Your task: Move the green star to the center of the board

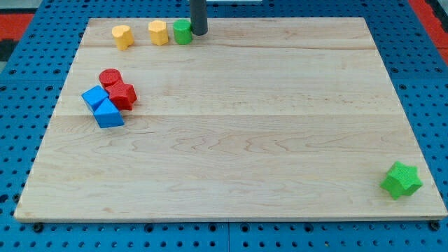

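The green star lies near the board's bottom right corner. My tip is at the view's top, left of centre, right beside a small green block and touching or nearly touching its right side. The tip is far from the green star, across the board diagonally.
Two yellow blocks sit left of the small green block along the top edge. A red cylinder, a red block and two blue blocks cluster at the left. The wooden board rests on a blue pegboard.
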You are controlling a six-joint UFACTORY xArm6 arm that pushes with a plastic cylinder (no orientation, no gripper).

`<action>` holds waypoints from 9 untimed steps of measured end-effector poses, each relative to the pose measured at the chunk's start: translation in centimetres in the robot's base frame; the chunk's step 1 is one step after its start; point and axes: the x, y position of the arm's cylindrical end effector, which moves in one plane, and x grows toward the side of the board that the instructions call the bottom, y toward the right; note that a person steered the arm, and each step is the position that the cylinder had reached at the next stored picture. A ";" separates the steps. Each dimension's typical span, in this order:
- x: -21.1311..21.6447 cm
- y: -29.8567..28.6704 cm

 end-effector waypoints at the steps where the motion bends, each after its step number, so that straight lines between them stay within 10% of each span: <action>1: 0.0 -1.1; 6: 0.2 -6.8; 9: 13.3 11.9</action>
